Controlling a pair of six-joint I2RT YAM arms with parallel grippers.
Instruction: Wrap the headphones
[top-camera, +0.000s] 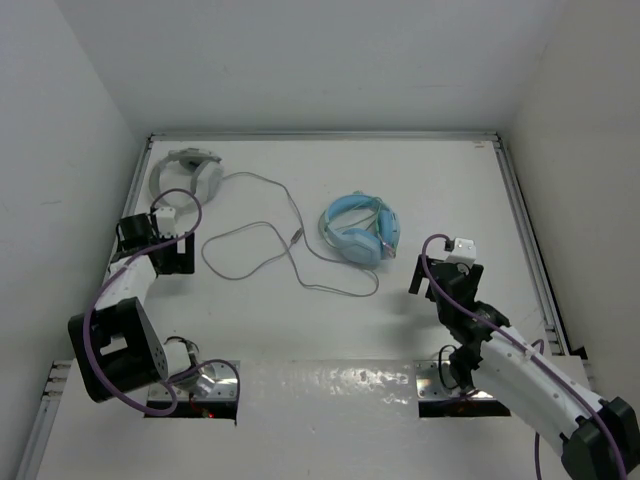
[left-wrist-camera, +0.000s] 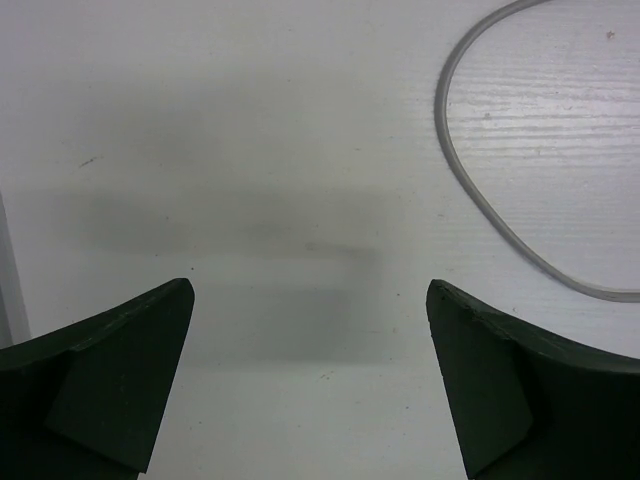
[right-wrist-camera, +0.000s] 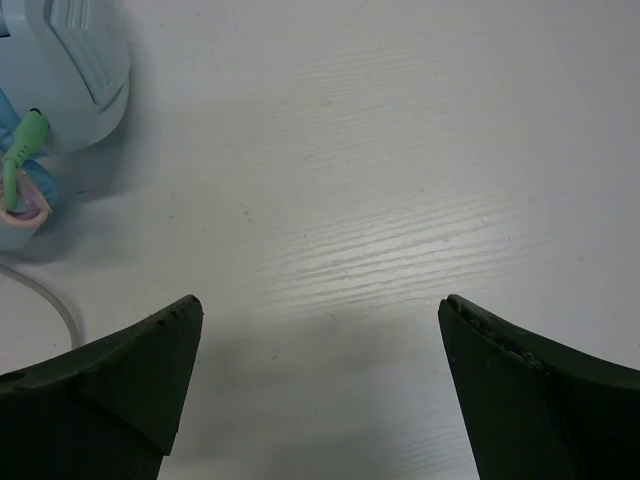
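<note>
the headphones (top-camera: 186, 168) lie in the far left corner of the worktop (top-camera: 430, 180), the headband curving along the left edge and the ear cups on the far and right side. their cable (top-camera: 262, 232) is fully unwound: it runs out toward the middle of the worktop, bends back into a wide loop and trails off toward the near side, ending close to the light blue headphones (top-camera: 360, 231), which sit near the centre and are not part of the job. none of the wrapping looks done. the left gripper (left-wrist-camera: 310, 300) hangs low over bare surface by the left edge, just on the near side of the headphones, its fingers spread wide with nothing between them. its wrist view catches one curve of the cable off to the right, so it seems placed to reach either the headphones or that nearest loop. the right gripper (right-wrist-camera: 320, 305) is also spread and holding nothing, over bare surface toward the right edge, just beside the light blue headphones. its camera shows their shell and a green plug (right-wrist-camera: 24, 138) at the left of the frame. that arm appears well placed to gather the loose end of the cable while the left one steadies the headphones. the cable looks thin and limp, so it will likely slide and spring out of a coil unless kept taut, and its end lies close enough to the blue pair that a careless grab could drag them along.
</note>
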